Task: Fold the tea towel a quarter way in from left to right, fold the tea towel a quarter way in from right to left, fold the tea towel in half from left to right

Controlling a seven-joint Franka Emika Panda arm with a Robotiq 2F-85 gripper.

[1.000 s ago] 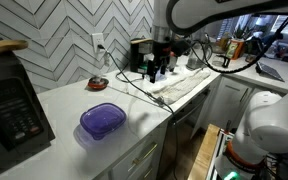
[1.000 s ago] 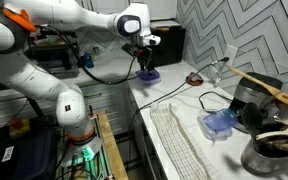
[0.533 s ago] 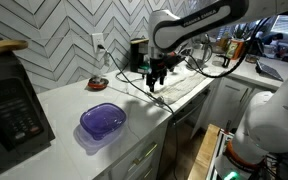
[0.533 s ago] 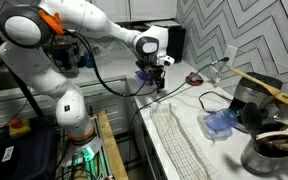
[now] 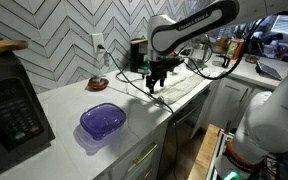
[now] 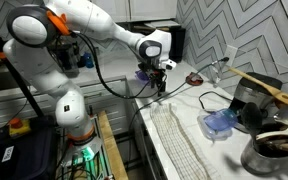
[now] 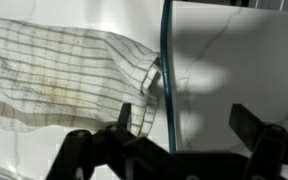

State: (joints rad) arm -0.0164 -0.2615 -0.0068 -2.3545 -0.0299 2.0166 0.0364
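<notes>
The tea towel [image 5: 181,86] is a whitish checked cloth lying spread in a long strip on the white counter; it also shows in an exterior view [image 6: 180,142]. In the wrist view its end [image 7: 54,80] fills the left side, with a curled corner [image 7: 149,76] near the middle. My gripper [image 5: 156,82] hangs just above the towel's end, also seen in an exterior view [image 6: 159,86]. In the wrist view its fingers [image 7: 184,125] are spread wide and hold nothing. One finger is over the towel's corner, the other over bare counter.
A thin cable [image 7: 166,70] runs across the counter beside the towel's corner. A purple bowl [image 5: 103,121] sits near the counter's front edge, seen also in an exterior view [image 6: 220,123]. A black microwave [image 5: 11,103], a small red dish [image 5: 98,84] and pots [image 6: 274,145] stand around.
Over the last second the gripper came down towards the towel's end. In the last half second it was still moving, but more slowly. The towel has not moved.
</notes>
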